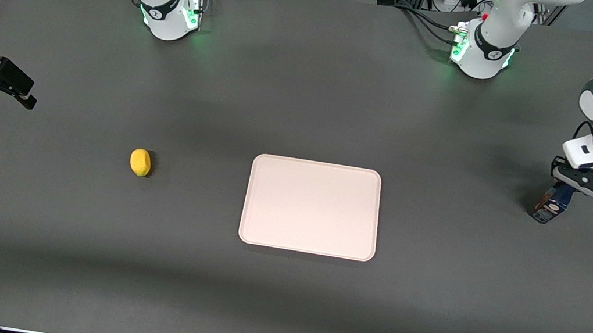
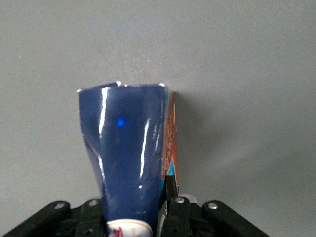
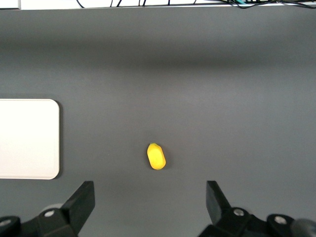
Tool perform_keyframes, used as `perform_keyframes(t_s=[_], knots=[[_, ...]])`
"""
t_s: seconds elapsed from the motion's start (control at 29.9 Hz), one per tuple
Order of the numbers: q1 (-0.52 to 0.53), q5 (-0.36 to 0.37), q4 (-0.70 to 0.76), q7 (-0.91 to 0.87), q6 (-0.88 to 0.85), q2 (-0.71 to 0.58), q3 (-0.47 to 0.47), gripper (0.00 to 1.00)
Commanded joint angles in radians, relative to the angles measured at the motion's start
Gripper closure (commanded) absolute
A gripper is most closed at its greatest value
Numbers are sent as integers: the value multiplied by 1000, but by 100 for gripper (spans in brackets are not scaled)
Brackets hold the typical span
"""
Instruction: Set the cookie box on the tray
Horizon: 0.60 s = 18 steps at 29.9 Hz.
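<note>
The cookie box (image 1: 550,204) is a small dark navy carton with brown cookie pictures, standing tilted at the working arm's end of the table. My left gripper (image 1: 574,186) is shut on its upper part. In the left wrist view the box (image 2: 131,148) fills the space between the fingers (image 2: 174,207), its blue face dented inward by the grip, with the gripper (image 2: 136,215) round its near end. The pale pink tray (image 1: 312,207) lies flat mid-table, well apart from the box toward the parked arm's end, and bare. It also shows in the right wrist view (image 3: 27,138).
A small yellow lemon-like lump (image 1: 140,161) lies on the grey table toward the parked arm's end, past the tray; it also shows in the right wrist view (image 3: 156,156). The two arm bases (image 1: 481,50) stand at the table's edge farthest from the front camera.
</note>
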Motion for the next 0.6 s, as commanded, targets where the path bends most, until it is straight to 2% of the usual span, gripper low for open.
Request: perform_keyframes(t_s=[0.0, 0.1, 0.3, 0.47, 0.57], knots=[[-7, -59, 85, 27, -167, -39, 0, 80], [-7, -74, 205, 24, -357, -44, 2, 79], [-7, -76, 402, 21, -574, -49, 3, 80], [-7, -71, 514, 18, -664, -44, 5, 79], [-5, -71, 531, 17, -677, -38, 6, 79]])
